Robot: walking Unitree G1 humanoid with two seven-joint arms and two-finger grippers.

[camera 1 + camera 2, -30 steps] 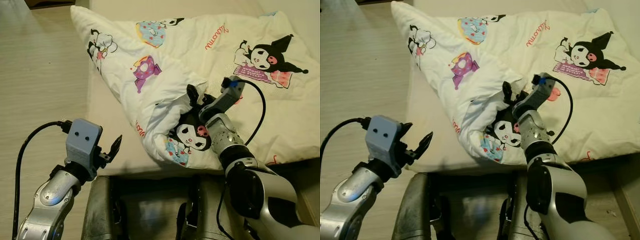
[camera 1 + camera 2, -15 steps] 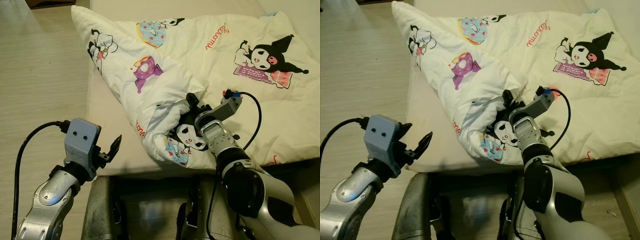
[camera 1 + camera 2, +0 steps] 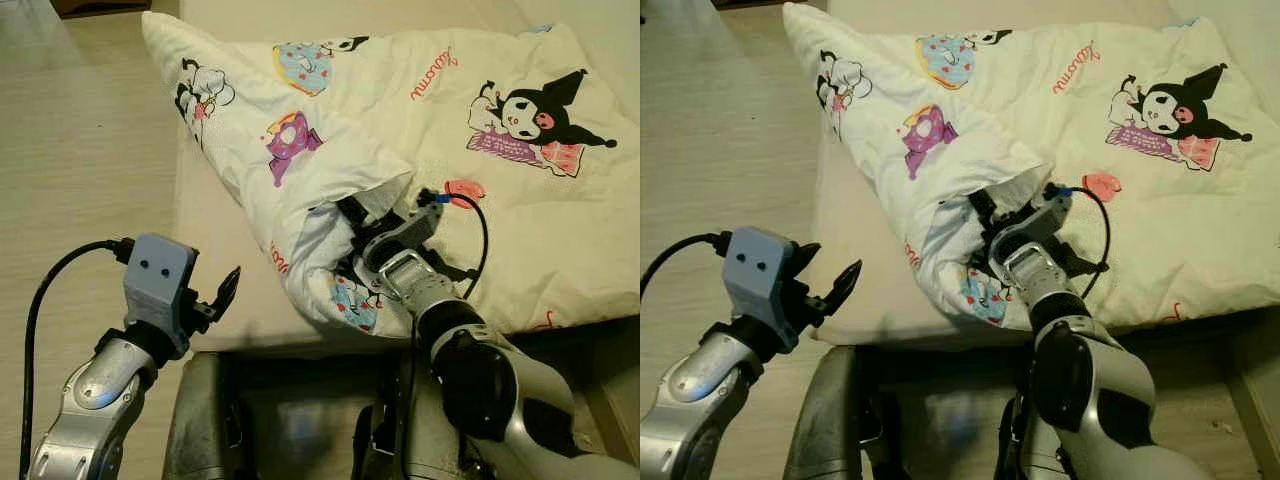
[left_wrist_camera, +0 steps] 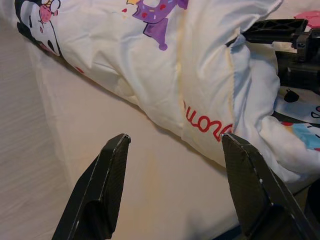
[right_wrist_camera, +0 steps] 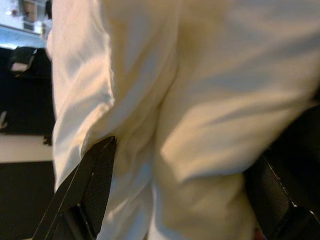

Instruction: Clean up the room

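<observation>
A white quilt printed with cartoon figures lies crumpled on a cream mattress; one corner is folded toward the front edge. My right gripper is pushed into that fold near the front edge. In the right wrist view its fingers stand wide apart, open, with white cloth bunched between them. My left gripper is open, hovering beside the mattress's front left edge and apart from the quilt. In the left wrist view, the left gripper points at the quilt's folded edge.
Pale wooden floor runs along the left of the mattress. My own dark legs are right below the mattress's front edge. The quilt covers the far and right parts of the mattress.
My right gripper has swung left and gone deeper under the quilt's fold, so its fingers are now partly buried in cloth. The left arm has barely moved.
</observation>
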